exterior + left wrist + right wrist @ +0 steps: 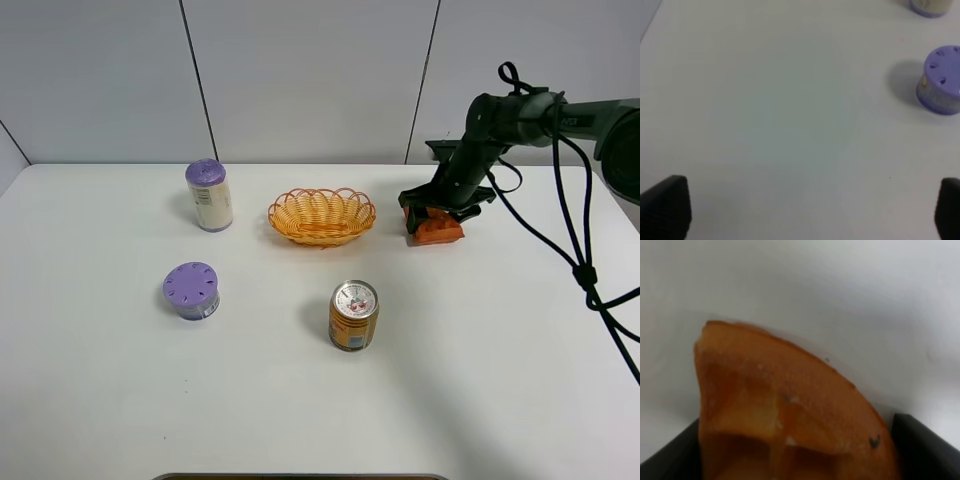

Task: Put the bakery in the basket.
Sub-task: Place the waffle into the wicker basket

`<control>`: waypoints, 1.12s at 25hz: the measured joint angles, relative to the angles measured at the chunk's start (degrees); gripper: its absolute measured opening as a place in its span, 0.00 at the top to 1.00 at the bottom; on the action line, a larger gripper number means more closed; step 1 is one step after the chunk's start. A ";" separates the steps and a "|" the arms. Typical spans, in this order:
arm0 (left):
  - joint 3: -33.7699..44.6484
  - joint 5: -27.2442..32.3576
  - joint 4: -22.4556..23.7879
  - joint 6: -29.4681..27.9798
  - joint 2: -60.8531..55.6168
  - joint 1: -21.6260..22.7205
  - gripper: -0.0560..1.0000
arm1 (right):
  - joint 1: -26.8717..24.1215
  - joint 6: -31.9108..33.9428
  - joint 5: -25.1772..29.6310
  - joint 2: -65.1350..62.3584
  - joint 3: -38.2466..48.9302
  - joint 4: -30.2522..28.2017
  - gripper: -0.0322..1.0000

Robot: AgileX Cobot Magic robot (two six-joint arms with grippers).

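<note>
Room: plain pale wall panels stand behind a white table, evenly lit.
Pastry: the orange-brown wedge sits on the table right of centre, a short gap to the right of the basket and level with it.
Right claw: it is down over the pastry. In the wrist view its dark fingers sit against both flanks of the wedge, so it looks closed on it. I cannot tell whether the wedge has left the table.
Left claw: it is spread wide with nothing between its tips, over bare table near the squat purple tub.
Step in hand: securing the pastry for the carry, by my reading.
Doing it well: I would keep the squeeze gentle, since a baked wedge may crumble or twist. Lift straight up until it clears the looped rim, then travel sideways to the basket's middle. Lower before letting go, so it does not bounce off the wicker.
Surface: smooth and bare between pastry and basket, so the path looks free.
Bystanders: a drinks can stands nearer the front and a tall purple-capped jar stands left of the basket, both out of the way.
</note>
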 joint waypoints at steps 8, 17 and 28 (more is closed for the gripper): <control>0.00 0.00 0.00 0.00 0.00 0.00 0.01 | 0.00 0.13 0.45 -7.72 0.00 -1.76 0.31; 0.00 0.00 0.00 0.00 0.00 0.00 0.01 | 5.04 0.13 0.81 -13.82 -3.84 -0.11 0.31; 0.00 0.00 0.00 0.00 0.00 0.00 0.01 | 17.79 0.81 -0.89 -13.73 -5.78 1.33 0.31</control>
